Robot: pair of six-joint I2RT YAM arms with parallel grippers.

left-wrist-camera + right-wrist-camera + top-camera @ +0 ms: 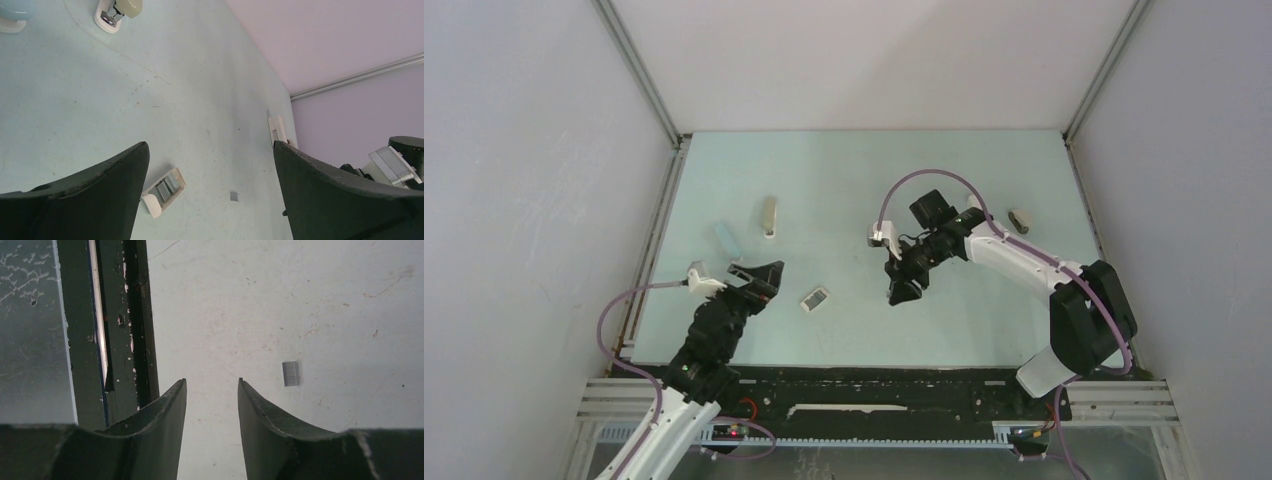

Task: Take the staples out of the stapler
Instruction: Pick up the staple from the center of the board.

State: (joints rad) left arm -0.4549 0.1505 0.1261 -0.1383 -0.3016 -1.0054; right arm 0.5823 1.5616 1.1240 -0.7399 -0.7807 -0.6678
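Well, one short strip of staples (pixel 291 374) lies loose on the bench (pixel 854 170), between the small white box (pixel 151 204) and the right arm, so the unloading looks at least partly done. The right jaws hover low over bare bench just beside that strip, standing part open with nothing between them. The left jaws, at the near left, are spread wide and are empty too. The staplers lie at the left of the bench, near the left arm but touched by neither arm.

The step in hand seems to be leaving the strip where it lies and getting clear of it. To do that well, the right arm should rise straight up rather than swing sideways. The strip is thin, flat and light, and I would expect it to skid or flip at the slightest brush.

If more staples must come out, the left arm is the nearer one to the staplers. It should steady the body before pulling at anything inside. Whether any staples remain in the staplers cannot be told, as they show too small.

The white box lies open side up near the left jaws, with grey blocks of staples sitting inside it. The loose strip is outside the box, just to its right.
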